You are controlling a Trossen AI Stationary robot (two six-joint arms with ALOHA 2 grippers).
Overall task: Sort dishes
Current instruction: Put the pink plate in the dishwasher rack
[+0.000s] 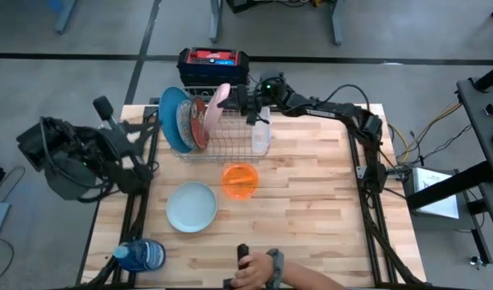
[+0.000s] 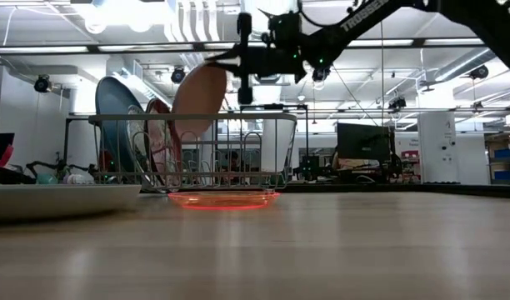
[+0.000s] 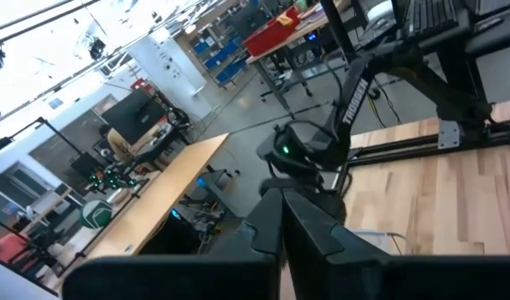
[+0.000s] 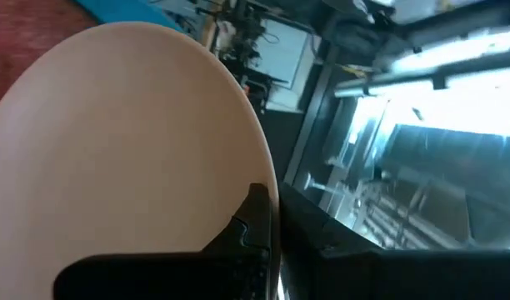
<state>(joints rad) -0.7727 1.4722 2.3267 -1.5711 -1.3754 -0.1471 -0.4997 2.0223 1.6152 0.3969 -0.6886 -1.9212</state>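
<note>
A wire dish rack [image 1: 230, 150] stands at the table's far side. On edge in its left part are a plain blue plate [image 1: 171, 113], a patterned plate [image 1: 184, 126] and a dark red plate [image 1: 200, 122]. My right gripper [image 1: 237, 101] is shut on a pink dish [image 1: 217, 103], which it holds tilted over the rack [image 2: 263, 125]. An orange bowl [image 1: 240, 180] and a pale blue plate [image 1: 192, 207] rest on the table in front of the rack. My left gripper [image 3: 282, 223] is shut on nothing, drawn back high at the table's left edge. My right gripper pinches the pink dish's rim [image 4: 268, 179] between its two fingers [image 4: 253, 218], one on each face. It comes level from the table's right side. The dish [image 2: 199, 100] stands on edge, leaning, its lower part below the rack's top rail; whether it rests on the wires is hidden.
A clear container [image 1: 262, 137] sits in the rack's right end. A blue water bottle [image 1: 142, 255] lies at the near left corner. A person's hand [image 1: 254, 274] with a dark object reaches over the near edge. A black and red box [image 1: 213, 63] stands behind the rack.
</note>
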